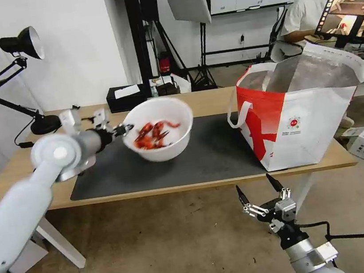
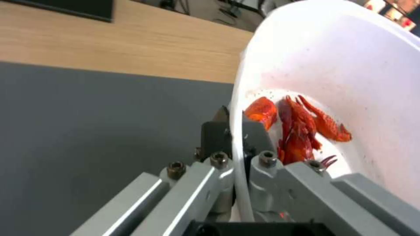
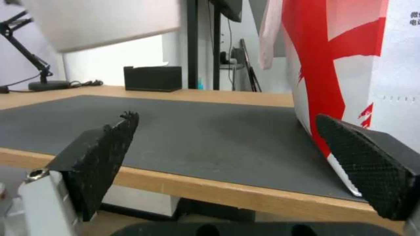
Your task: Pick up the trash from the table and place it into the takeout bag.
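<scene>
Nearest, below the table's (image 1: 224, 182) front edge, the right gripper (image 1: 260, 191) hangs over the concrete floor (image 1: 159, 238) with its fingers spread apart. On the table's grey mat (image 1: 212, 159), to its right end, stands the bag (image 1: 304, 116), mouth upward, showing a round red logo (image 1: 293, 123) whose print is unreadable. Left of the bag, the left gripper (image 1: 124, 129) is clamped on the rim of the bowl (image 1: 160, 132), which is lifted above the mat and tilted, with red shells (image 2: 297, 131) inside.

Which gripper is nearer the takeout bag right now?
Right. The right gripper hangs open just below the table edge, in front of the bag. The left gripper is farther off over the mat, clamped on the bowl rim.
</scene>
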Controlling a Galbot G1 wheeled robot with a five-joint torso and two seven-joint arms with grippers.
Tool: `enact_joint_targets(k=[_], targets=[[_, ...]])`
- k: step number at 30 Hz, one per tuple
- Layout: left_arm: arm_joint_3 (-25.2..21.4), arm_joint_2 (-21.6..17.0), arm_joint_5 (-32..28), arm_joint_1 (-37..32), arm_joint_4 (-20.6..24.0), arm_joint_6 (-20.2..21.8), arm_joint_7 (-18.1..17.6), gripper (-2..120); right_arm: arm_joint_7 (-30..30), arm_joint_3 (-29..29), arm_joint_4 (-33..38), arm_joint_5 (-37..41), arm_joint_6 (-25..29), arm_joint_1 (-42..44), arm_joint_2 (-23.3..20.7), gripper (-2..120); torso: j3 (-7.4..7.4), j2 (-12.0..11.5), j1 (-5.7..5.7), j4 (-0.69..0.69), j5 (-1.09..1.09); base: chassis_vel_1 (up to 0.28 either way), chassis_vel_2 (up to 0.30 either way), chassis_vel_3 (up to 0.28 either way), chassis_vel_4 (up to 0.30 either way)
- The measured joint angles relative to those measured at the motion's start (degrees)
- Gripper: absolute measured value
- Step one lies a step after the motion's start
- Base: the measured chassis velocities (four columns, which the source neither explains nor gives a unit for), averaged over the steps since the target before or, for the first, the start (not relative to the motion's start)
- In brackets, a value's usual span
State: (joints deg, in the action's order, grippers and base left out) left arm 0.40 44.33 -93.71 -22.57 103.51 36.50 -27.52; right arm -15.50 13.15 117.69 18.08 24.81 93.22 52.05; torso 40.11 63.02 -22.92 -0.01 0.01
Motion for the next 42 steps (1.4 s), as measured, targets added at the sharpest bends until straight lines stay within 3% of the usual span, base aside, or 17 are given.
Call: enact_joint_targets(k=[5,9,13,26,42], targets=[[3.76,2.11,-1.47,5.25,-0.72,-0.14,-1.6,0,0.0,0.0,0.0,0.0,0.0,0.0,0.0,100,0.0,0.0,0.0,0.01,-0.01,0.0,0.0,0.0,0.0],[8.57,5.5,-2.32,11.3,-3.62,-0.58,-2.94,0,0.0,0.0,0.0,0.0,0.0,0.0,0.0,100,0.0,0.0,0.0,-0.01,-0.01,0.0,0.0,0.0,0.0],[10.28,7.62,-2.54,14.37,-5.52,-1.25,-3.49,0,0.0,0.0,0.0,0.0,0.0,0.0,0.0,100,0.0,0.0,0.0,0.0,0.0,0.0,0.0,0.0,0.0],[13.08,14.01,-3.63,23.94,-9.87,-2.78,-5.5,0,-0.01,0.0,0.0,0.0,0.0,0.0,0.0,100,0.0,0.0,0.0,0.0,0.0,0.0,0.0,0.0,0.0],[15.62,27.84,-2.25,32.4,-20.28,-3.3,-10.17,0,-0.01,0.0,0.0,0.01,0.0,0.0,0.0,100,0.0,0.0,0.0,0.02,-0.01,0.0,0.0,0.0,0.0]])
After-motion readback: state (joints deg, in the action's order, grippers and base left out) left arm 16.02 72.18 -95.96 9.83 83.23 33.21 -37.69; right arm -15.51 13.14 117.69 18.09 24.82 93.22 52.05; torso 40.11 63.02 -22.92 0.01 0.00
